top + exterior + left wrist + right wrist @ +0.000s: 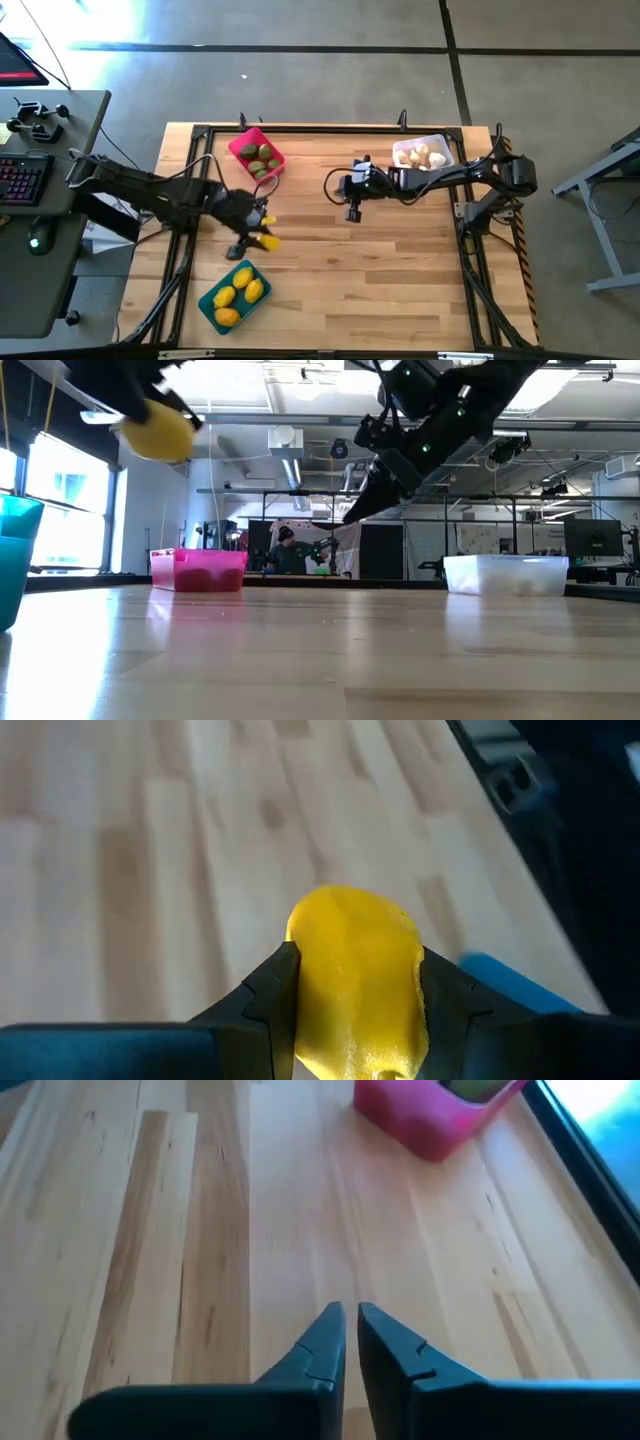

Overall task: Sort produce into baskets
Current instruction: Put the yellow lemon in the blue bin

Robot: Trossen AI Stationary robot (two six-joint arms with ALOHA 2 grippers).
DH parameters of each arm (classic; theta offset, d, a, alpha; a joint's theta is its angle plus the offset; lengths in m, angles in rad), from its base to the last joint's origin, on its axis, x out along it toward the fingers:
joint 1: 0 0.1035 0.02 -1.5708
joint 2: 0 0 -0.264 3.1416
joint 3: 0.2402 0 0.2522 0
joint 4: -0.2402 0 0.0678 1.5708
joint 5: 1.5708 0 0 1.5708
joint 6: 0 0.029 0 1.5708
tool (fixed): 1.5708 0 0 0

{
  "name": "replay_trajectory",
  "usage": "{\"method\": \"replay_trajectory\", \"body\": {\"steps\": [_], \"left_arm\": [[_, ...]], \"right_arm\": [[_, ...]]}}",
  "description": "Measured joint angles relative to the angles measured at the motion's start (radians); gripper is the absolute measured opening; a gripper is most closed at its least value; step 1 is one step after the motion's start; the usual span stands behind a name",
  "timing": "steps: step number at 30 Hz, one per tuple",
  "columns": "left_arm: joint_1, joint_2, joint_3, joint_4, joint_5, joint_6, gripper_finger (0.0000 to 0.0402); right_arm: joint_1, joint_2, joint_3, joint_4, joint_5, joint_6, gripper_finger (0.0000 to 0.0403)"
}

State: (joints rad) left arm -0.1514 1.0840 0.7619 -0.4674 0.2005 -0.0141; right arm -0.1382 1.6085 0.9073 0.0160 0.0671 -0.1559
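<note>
Left hand [350,995] clamps a yellow lemon [352,982] between its two dark fingers [262,995], one on each side. The lemon's long axis runs along the fingers, with its rounded end pointing forward past the fingertips (lower end cut off by the frame edge in the left wrist view). In the high view the left hand [258,236] sits left of centre, above the bench [400,290] and just above the teal basket [236,292] at lower left of the frame; the lemon [267,241] shows at its tip. In the low view the lemon [157,430] hangs well clear of the bench at upper left.

The teal basket holds four more yellow pieces. The pink basket [257,153], at upper left of the bench, holds green pieces.

Right hand [351,1342] has its fingers narrowed almost together, with nothing between them; it hangs over bare wood near the bench centre [353,203], left of the whitish basket [424,155] of white bulbs at upper right.

A person [287,550] is seated in the room behind.
</note>
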Motion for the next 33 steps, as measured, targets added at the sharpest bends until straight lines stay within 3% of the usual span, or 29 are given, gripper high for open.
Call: {"method": "replay_trajectory", "body": {"steps": [7, 14, 24, 33], "left_arm": [[-0.182, 0.000, 0.078, -0.247, 0.004, -0.263, 0.0123], [-0.373, 0.000, 0.082, -0.297, 0.027, -0.522, 0.0123], [-0.459, 0.118, 0.082, -0.258, 0.067, -0.582, 0.0123], [-0.471, 0.282, 0.082, -0.138, 0.206, -0.489, 0.0128]], "right_arm": [[-0.006, 0.000, -0.039, 0.018, -0.002, -0.002, 0.0004], [-0.006, 0.000, -0.040, 0.020, -0.005, -0.007, 0.0001], [-0.006, 0.000, -0.040, 0.019, -0.005, -0.010, 0.0000], [-0.006, 0.000, -0.040, 0.018, -0.005, -0.040, 0.0000]]}}
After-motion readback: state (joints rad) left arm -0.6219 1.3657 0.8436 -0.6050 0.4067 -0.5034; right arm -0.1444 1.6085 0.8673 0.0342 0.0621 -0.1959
